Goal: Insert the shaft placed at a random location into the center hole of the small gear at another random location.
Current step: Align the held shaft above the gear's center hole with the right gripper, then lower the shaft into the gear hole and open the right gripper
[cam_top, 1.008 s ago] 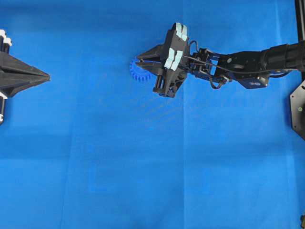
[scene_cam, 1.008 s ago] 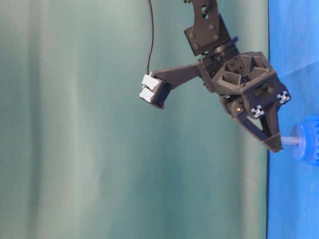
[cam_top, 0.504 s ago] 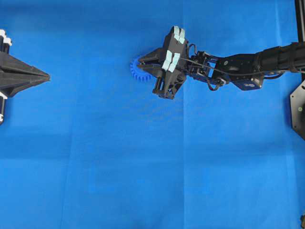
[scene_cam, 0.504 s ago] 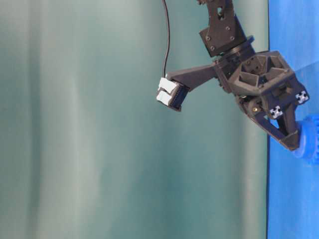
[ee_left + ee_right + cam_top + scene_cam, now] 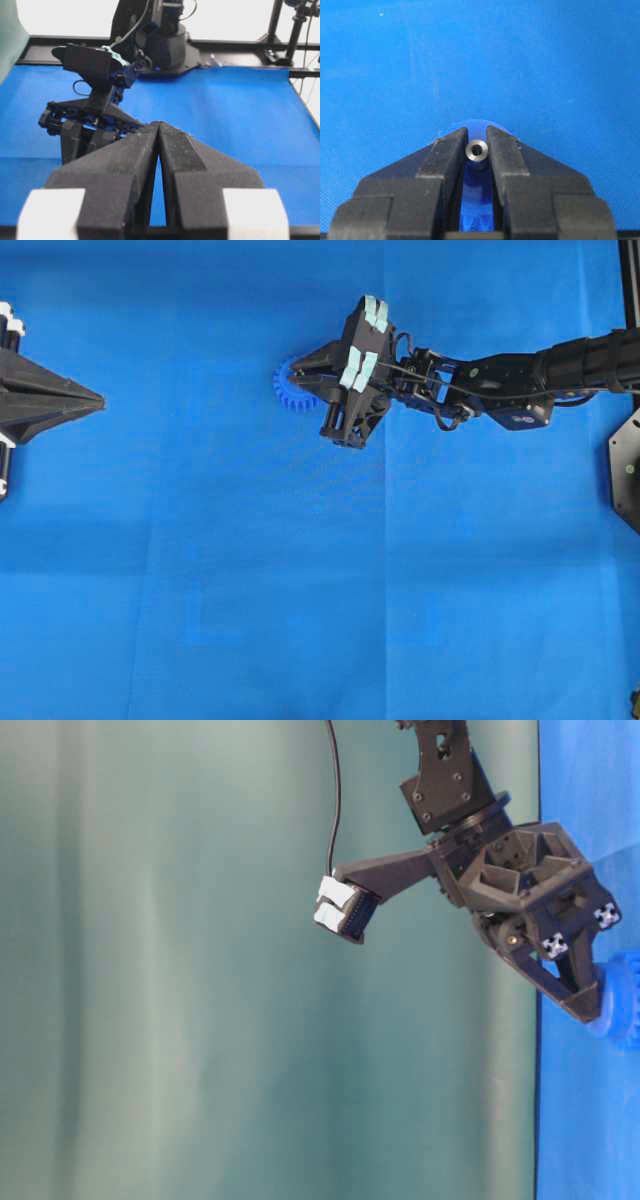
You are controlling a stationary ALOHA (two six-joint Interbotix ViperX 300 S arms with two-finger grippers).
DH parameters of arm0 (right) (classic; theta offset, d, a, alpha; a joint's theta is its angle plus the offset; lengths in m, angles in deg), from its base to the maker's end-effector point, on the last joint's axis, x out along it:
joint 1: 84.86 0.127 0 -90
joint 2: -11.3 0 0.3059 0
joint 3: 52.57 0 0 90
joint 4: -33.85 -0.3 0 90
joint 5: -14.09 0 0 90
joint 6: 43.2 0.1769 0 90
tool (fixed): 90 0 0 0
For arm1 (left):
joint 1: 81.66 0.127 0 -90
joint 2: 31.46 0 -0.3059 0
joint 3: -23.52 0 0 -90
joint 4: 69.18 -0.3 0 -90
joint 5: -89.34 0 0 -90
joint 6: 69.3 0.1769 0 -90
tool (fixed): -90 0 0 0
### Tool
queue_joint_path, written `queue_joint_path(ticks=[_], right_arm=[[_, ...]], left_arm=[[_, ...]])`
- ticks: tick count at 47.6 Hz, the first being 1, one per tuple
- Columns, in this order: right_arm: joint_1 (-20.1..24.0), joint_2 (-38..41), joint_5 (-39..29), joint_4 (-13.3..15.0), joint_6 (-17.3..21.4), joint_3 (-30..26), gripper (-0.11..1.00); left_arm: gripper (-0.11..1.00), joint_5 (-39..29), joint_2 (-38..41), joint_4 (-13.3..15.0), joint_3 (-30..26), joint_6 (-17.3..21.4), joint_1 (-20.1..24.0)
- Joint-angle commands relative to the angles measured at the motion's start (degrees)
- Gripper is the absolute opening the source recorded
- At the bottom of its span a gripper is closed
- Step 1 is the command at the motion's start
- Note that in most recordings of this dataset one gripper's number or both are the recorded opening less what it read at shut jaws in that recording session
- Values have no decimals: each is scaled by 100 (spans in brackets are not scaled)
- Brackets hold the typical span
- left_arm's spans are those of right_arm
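Observation:
The small blue gear lies flat on the blue cloth at upper centre, and also shows in the table-level view. My right gripper stands right over it, tips down at its hub. In the right wrist view it is shut on the shaft, a silvery ring seen end-on between the fingers, with the gear directly beneath. The shaft covers the center hole. No shaft length shows between tips and gear from the side. My left gripper is shut and empty at the far left.
Blue cloth covers the whole table. A black frame post stands at the right edge. A green curtain backs the table-level view. The right arm shows ahead in the left wrist view.
Over the last second my right gripper has lowered onto the gear, and the exposed shaft length between its tips and the hub has vanished. The left gripper has not moved.

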Motion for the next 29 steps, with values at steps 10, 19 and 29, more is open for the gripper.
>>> queue_joint_path(ticks=[10,19,29], right_arm=[[44,-97,26,9,-9,-70,13],[62,-97,26,18,-9,-97,65],[62,-272,9,18,-18,-88,78]], left_arm=[[0,44,26,0,-70,0,9],[0,35,26,9,-62,0,18],[0,35,35,0,-70,0,18]])
